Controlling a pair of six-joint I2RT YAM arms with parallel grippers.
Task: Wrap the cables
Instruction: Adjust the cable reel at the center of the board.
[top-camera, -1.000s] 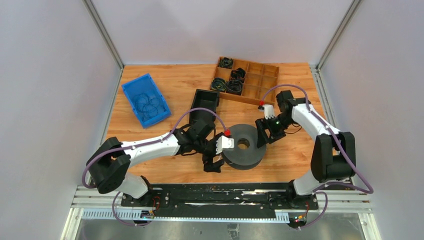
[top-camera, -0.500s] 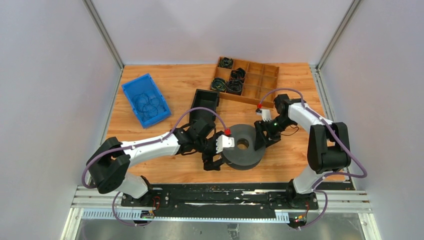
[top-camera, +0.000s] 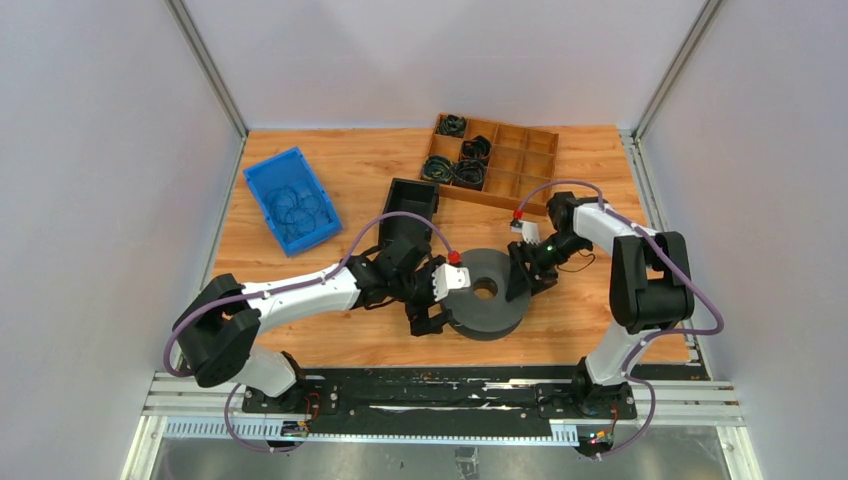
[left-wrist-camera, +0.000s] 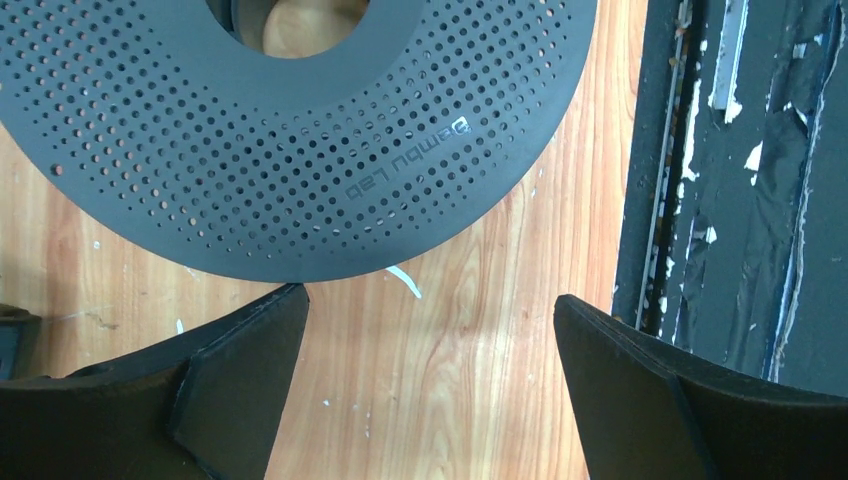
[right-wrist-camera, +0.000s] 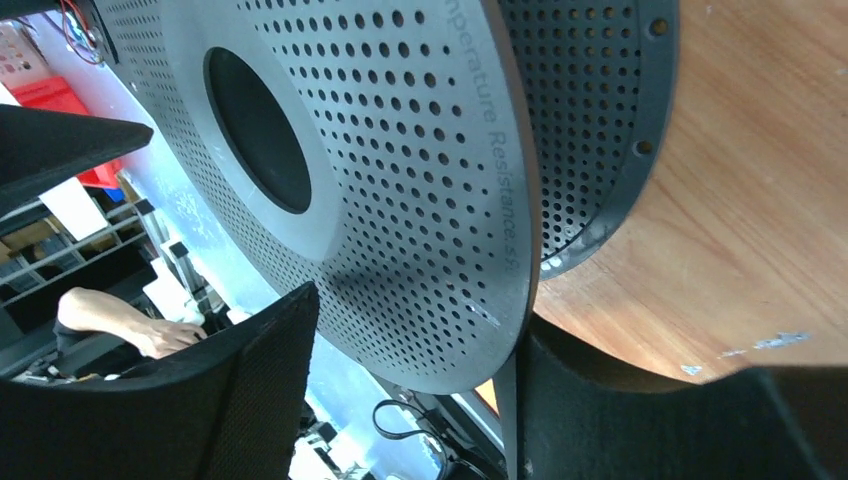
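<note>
Right arm has folded in toward the spool since a sec ago, elbow drawn closer, and the right gripper now sits at the spool's right rim. The left gripper has edged a touch closer to the spool's near-left edge. Can't plainly see the cable: a thin dark strand just right of the spool, beside the right wrist, is the arm's own wire.

Handling, as a judgement: thin cable should be light, limp and springy, quick to snag on itself & slip off the pads. Best taken at a free end or a single strand w/ the fingertips, not the whole tangle. The spool is stiff and will take a firm hold.

Pose: right gripper is tipped sideways, jaws apart and astride the upper flange, one finger over the perforated face, the other under the rim, not clamped. Left forearm reaches low across the table, wrist looking down. Its jaws are spread wide w/ only bare wood btwn them, spool rim just ahead, not touching.
</note>
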